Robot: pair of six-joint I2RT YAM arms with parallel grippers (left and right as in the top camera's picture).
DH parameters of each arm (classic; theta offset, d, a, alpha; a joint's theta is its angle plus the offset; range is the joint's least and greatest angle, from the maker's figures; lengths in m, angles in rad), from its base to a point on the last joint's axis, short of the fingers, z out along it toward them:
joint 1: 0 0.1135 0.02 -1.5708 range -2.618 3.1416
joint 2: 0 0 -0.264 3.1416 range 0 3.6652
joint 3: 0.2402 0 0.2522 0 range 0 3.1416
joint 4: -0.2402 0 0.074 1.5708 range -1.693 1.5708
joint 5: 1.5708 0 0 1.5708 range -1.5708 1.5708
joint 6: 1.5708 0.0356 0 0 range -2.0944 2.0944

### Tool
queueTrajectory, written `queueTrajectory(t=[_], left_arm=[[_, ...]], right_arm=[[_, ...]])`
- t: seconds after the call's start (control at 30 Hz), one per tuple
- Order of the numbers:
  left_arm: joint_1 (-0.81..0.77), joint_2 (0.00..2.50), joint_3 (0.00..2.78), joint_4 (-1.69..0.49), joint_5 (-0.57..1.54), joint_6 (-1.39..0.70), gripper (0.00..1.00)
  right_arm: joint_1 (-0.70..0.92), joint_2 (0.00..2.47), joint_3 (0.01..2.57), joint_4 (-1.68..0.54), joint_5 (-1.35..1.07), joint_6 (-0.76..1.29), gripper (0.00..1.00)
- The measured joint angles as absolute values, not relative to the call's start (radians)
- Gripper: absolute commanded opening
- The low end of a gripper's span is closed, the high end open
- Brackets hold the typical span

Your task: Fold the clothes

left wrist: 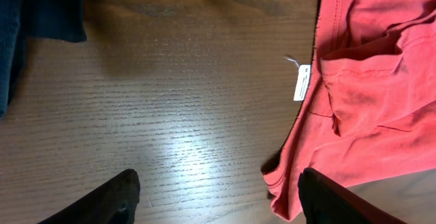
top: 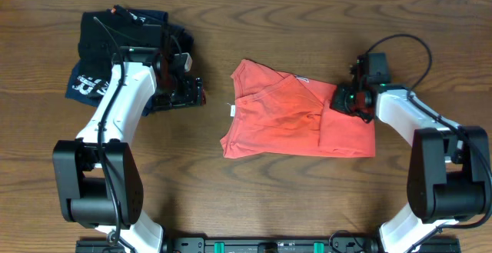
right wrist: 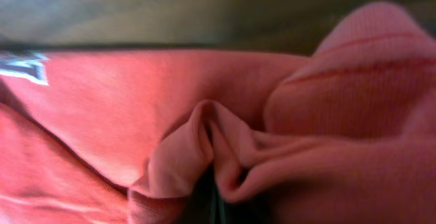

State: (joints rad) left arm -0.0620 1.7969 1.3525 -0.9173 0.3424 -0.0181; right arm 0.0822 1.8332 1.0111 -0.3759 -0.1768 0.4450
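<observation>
- Two dark folded garments sit at the far left of the table (top: 254,7): a black garment (top: 123,26) and a navy garment (top: 86,84) with white lettering. Neither is my job, so I leave them alone.
- Left gripper (top: 191,91) hangs just right of that pile, over bare wood. In the wrist view its fingers (left wrist: 109,200) are spread wide with nothing between them. The shirt's near edge lies beside one of them.
- A white tag (left wrist: 302,83) pokes out from the shirt's left edge onto the wood. It is a handy marker for where that edge lies.
- The shirt (top: 284,122) lies mid-table. It is coral red and gathered into a rough rectangle, with a flap lying diagonally across the top and creases showing.
- Right gripper (top: 344,99) is down on the shirt's upper right part. Its wrist view is filled with cloth drawn into a ridge, so I judge the jaws are pinching a fold of shirt. The fingertips themselves are hidden under the fabric.
- Step in hand, as I read it: slide the whole shirt a little left, toward the left gripper.
- To do it well:
  - Keep the pinched cloth down on the layer beneath.
  - Travel low and slowly so the shirt does not bunch up.
  - Keep the left gripper clear of the edge by the tag.
  - Let go only once the cloth lies flat.
- Risk: a pinch this bunched may leave a lump, so I plan a smoothing pass.
</observation>
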Motion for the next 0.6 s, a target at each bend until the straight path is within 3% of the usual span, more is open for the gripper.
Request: queueTrajectory(t=[0.2, 0.37, 0.6], left_arm=[[-0.063, 1.797, 1.353, -0.924, 0.404, -0.014, 0.8], [-0.091, 1.797, 1.352, -0.926, 0.455, -0.01, 0.84], [-0.165, 1.797, 1.245, -0.741, 0.467, -0.049, 0.95]], right_arm=[[0.134, 1.859, 1.015, -0.275, -0.258, 0.434, 0.11], [0.133, 1.823, 1.011, -0.29, -0.314, 0.413, 0.31], [0.064, 1.612, 1.006, -0.438, -0.333, 0.382, 0.35]])
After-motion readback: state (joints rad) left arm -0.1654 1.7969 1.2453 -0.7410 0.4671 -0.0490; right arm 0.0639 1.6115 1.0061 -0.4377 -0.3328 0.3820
